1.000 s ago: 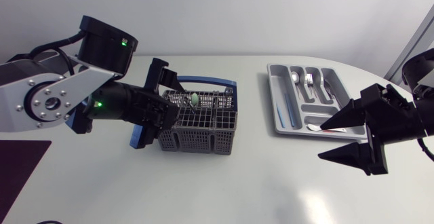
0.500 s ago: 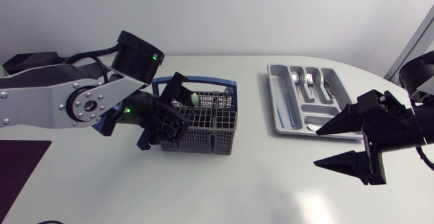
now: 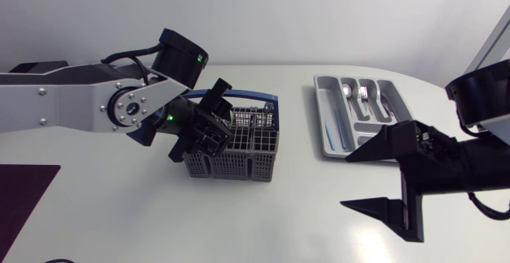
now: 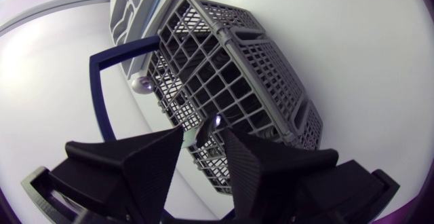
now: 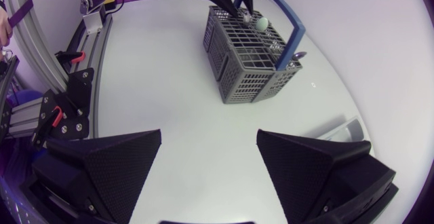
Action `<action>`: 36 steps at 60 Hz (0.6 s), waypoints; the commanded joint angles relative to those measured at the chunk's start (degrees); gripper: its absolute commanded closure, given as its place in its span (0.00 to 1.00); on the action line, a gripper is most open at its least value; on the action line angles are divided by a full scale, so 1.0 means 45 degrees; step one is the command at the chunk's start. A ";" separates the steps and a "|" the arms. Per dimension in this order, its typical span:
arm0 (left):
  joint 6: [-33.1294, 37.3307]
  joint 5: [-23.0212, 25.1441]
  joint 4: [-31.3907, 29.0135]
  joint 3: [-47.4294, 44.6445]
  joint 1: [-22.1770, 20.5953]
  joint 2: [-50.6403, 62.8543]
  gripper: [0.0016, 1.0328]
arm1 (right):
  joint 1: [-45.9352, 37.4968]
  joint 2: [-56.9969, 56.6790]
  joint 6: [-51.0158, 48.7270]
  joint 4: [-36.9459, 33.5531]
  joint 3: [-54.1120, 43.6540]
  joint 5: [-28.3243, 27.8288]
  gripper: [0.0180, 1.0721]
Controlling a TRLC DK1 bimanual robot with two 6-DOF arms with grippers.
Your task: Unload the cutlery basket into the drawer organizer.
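Hovering over cutlery basket, left tool, blue handle just beside.

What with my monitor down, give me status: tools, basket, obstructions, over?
Left tool open over cutlery basket, green-tipped utensil between fingers. Right tool open, empty, near drawer organizer. Nothing seen blocking.

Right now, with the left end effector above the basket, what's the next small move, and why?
Probably lower the left end effector slightly and close it on the pale green handle standing up in the basket. Its fingers are open, with the handle's tip showing in the gap between them, not gripped. The right end effector is open and empty.
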 commanded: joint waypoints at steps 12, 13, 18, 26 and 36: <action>0.0708 -0.0247 0.0016 0.0698 -0.0150 0.0784 0.62 | 0.1888 -0.0156 0.1782 0.0968 -0.0741 0.0722 0.04; 0.0708 -0.0247 0.0016 0.0737 -0.0150 0.0823 0.63 | 0.1888 -0.0156 0.1782 0.1047 -0.0780 0.0722 0.04; 0.0727 -0.0326 0.0016 0.0835 -0.0170 0.0921 0.72 | 0.1888 -0.0156 0.1782 0.1203 -0.0995 0.0722 0.04; 0.0786 -0.0482 0.0016 0.0893 -0.0170 0.0960 0.82 | 0.1888 -0.0234 0.1782 0.1281 -0.1151 0.0722 0.04; 0.0786 -0.0599 0.0035 0.0874 -0.0131 0.1077 0.83 | 0.1986 -0.0312 0.1880 0.1281 -0.1092 0.0722 0.04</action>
